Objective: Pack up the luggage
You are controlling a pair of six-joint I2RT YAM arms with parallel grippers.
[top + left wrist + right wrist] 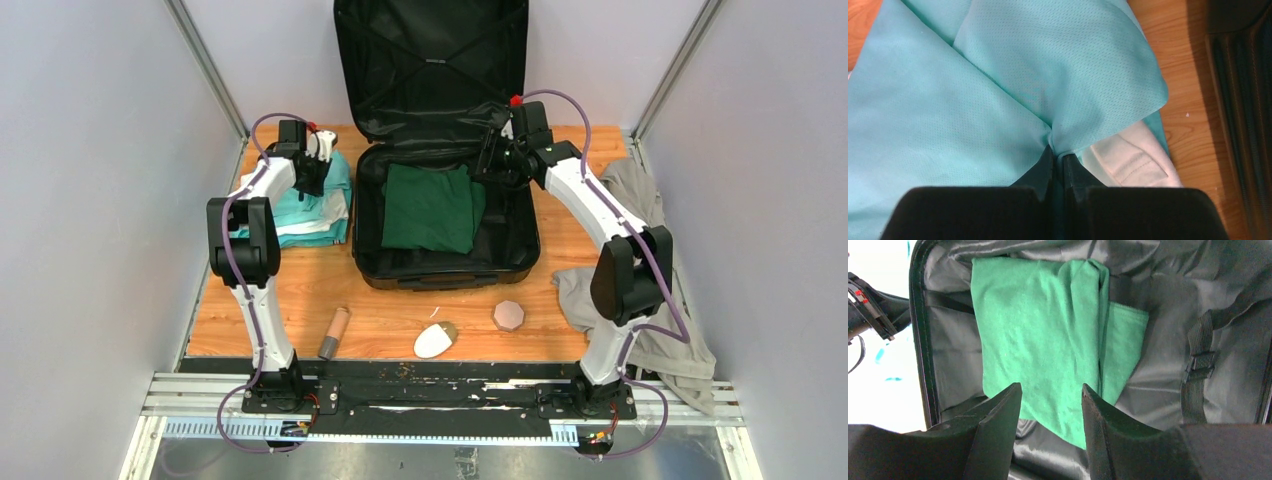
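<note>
The black luggage (515,225) lies open at the back middle, lid up against the wall. A folded dark green garment (430,207) lies inside it; it also shows in the right wrist view (1038,335). My right gripper (490,158) hovers over the case's right rear, jaws open and empty (1050,390). My left gripper (318,172) is over the folded teal garment (305,205) left of the case. In the left wrist view the jaws (1058,150) are shut on a pinch of the teal fabric (998,90). A white garment (1133,160) lies under it.
A grey garment (640,250) lies crumpled at the right table edge. Near the front edge lie a brown cylinder (334,332), a white computer mouse (435,340) and a tan polygonal object (509,316). Grey walls close in both sides.
</note>
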